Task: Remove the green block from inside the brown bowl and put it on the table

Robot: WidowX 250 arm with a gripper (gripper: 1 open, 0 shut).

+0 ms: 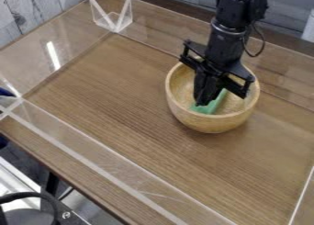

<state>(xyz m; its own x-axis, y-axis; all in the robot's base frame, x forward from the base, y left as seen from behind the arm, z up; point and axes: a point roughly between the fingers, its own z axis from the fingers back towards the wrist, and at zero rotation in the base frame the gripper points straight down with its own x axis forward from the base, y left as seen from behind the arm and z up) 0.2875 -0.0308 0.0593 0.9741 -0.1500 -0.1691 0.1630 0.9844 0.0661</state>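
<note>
The green block (210,106) lies inside the brown bowl (179,104), resting aslant against the pale inner wall on the side nearer the camera, not yet lifted clear. In the single camera view the gripper (211,94) points straight down into the bowl, its dark fingers drawn together above the block; green shows just below the tips, so the claw is judged closed but not holding the block, though the block itself is partly hidden by the fingers. Once the block is gripped, the lift should go straight up until the block's lower end clears the thick rim, since a sideways pull while low would likely drag the block against the wall or shift the bowl. The block is not gripped, so it would stay in the bowl if the arm rose now. The table (105,95) offers broad bare wood to the left of the bowl for set-down. Low clear acrylic walls (73,144) border it, and a clear bracket (113,16) stands at the far corner, both well apart from the bowl.
</note>
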